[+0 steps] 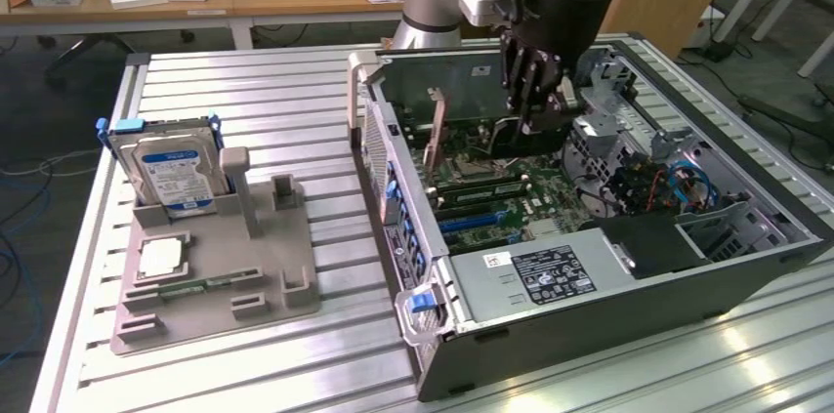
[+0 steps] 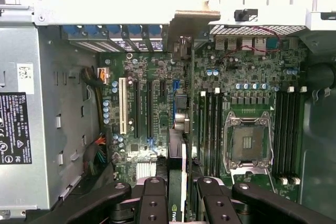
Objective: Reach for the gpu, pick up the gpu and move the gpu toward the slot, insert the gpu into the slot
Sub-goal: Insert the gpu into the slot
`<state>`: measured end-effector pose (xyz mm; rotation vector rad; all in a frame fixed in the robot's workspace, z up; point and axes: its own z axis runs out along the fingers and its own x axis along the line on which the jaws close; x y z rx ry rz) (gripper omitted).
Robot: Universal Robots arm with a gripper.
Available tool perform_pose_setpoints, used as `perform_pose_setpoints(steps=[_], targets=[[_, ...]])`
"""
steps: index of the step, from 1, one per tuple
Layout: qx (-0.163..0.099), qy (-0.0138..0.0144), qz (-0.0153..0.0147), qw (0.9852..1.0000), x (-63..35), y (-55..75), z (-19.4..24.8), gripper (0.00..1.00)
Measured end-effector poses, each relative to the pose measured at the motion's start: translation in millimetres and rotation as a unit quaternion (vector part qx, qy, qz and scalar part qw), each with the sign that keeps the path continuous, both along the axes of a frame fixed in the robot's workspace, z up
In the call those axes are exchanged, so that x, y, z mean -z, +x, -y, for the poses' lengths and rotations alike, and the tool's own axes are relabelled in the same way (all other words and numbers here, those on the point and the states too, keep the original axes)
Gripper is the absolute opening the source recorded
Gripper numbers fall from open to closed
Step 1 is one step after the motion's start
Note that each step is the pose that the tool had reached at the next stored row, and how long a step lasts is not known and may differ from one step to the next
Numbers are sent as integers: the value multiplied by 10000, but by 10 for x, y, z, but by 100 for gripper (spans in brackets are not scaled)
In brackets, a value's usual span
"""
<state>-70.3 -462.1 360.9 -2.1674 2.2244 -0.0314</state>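
GPU, a thin flat green circuit card [image 2: 177,182] with a black cooler and a silver metal end bracket, stands on edge between the black fingers [image 2: 155,203] of the claw [image 2: 178,195], which are clamped on its upper edge in the wrist view; the card runs away from the claw down toward the green motherboard [image 2: 252,77], its bracket end [image 2: 181,45] reaching the rear wall of the open black and silver computer case [image 1: 769,237]; directly under the claw and the card lies the slot, a long narrow blue plastic connector strip [image 2: 174,100], of which a short stretch shows beside the card; whether the card's edge is seated in it cannot be told; to one side of the claw lie two long black slots [image 2: 142,108] and a white one [image 2: 123,104], to the other the square silver CPU socket [image 2: 247,142]; in the exterior view the claw [image 1: 532,130] hangs inside the case over the motherboard; well apart from it, toward the exterior view's left, a grey plastic fixture tray [image 1: 280,286] on the ribbed aluminium table [image 1: 261,91] holds a silver-blue hard drive [image 1: 170,169] standing upright.
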Motion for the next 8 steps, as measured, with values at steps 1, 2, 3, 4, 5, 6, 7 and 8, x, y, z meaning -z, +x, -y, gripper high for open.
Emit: perform_pose_setpoints(steps=[1, 2, 3, 4, 5, 6, 7, 8], targets=[[0, 0, 0, 10000, 9, 0, 0, 26], [0, 0, 0, 10000, 17, -1, 0, 26], [0, 0, 0, 10000, 23, -1, 0, 26], [0, 0, 0, 10000, 29, -1, 0, 26], [0, 0, 0, 10000, 36, -2, 1, 26], [0, 0, 0, 10000, 43, -2, 1, 26], [0, 0, 0, 10000, 52, -2, 1, 26], [0, 0, 0, 10000, 60, -2, 1, 26]])
